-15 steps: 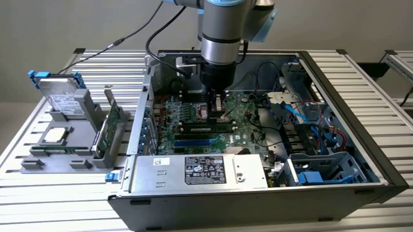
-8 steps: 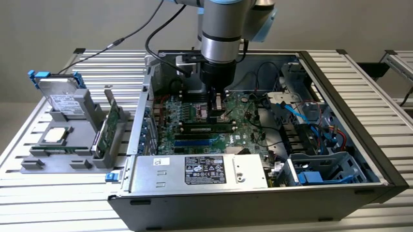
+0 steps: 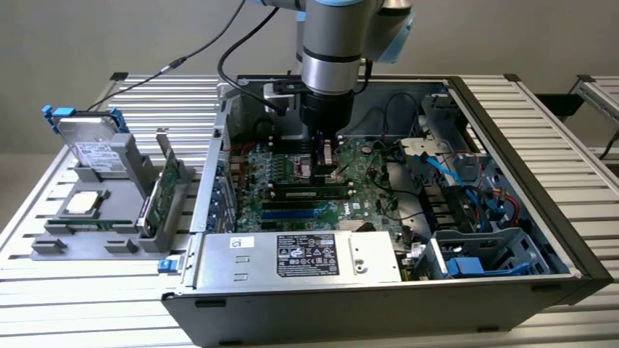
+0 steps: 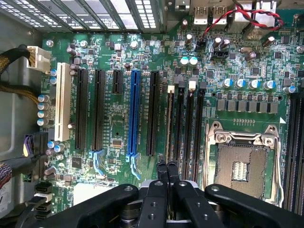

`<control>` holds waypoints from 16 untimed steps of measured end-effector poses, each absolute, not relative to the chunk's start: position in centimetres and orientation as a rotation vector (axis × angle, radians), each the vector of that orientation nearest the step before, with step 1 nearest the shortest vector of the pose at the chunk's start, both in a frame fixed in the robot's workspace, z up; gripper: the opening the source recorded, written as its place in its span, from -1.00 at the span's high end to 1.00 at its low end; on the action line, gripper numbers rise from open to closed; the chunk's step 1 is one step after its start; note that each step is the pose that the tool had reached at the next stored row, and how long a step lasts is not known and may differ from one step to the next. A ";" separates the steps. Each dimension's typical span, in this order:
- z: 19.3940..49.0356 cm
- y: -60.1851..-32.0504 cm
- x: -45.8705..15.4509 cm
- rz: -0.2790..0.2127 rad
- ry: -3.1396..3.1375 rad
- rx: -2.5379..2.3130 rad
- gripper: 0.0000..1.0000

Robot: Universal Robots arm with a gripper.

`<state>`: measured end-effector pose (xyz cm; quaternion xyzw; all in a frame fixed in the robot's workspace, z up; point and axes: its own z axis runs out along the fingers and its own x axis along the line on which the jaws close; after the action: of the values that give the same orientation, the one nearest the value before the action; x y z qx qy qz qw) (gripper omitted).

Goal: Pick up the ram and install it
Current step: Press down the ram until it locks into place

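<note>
Near the middle of the motherboard (image 4: 118, 123), the gripper (image 4: 167, 167) is closed above the ram (image 4: 169, 118), seated edge-up in its slot; tilted pressure could bend it.

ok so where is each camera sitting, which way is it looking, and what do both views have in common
Exterior view: off the arm, raised, looking down into the open computer case; the arm and gripper reach down to the motherboard.
Wrist view: on the wrist, looking straight down at the motherboard, with its blue slot and empty CPU socket; the shut gripper sits over the memory slots.
Shared: the motherboard and the gripper.
</note>
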<state>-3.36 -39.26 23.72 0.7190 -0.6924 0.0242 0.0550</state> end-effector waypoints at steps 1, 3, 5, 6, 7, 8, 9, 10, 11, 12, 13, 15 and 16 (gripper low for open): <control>23.7 -39.3 -3.4 0.074 -2.102 2.183 0.80; 23.7 -39.3 -3.4 0.073 -2.102 2.183 0.80; 23.7 -39.3 -3.4 0.073 -2.082 2.201 0.80; 23.7 -39.3 -3.4 0.075 -2.063 2.220 0.80; 23.7 -39.3 -3.4 0.075 -2.046 2.237 0.80; 23.7 -39.3 -3.4 0.076 -2.030 2.253 0.80; 23.7 -39.3 -3.4 0.077 -2.011 2.271 0.80; 23.7 -39.3 -3.4 0.076 -2.003 2.279 0.80; 23.7 -39.3 -3.4 0.076 -2.000 2.283 0.80; 23.7 -39.3 -3.4 0.075 -1.998 2.286 0.80; 23.8 -39.3 -3.4 0.075 -2.001 2.283 0.80; 23.8 -39.3 -3.4 0.073 -2.034 2.253 0.80; 23.8 -39.3 -3.4 0.071 -2.052 2.235 0.80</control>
<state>-3.36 -39.25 23.76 0.7353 -0.6752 0.0234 0.0531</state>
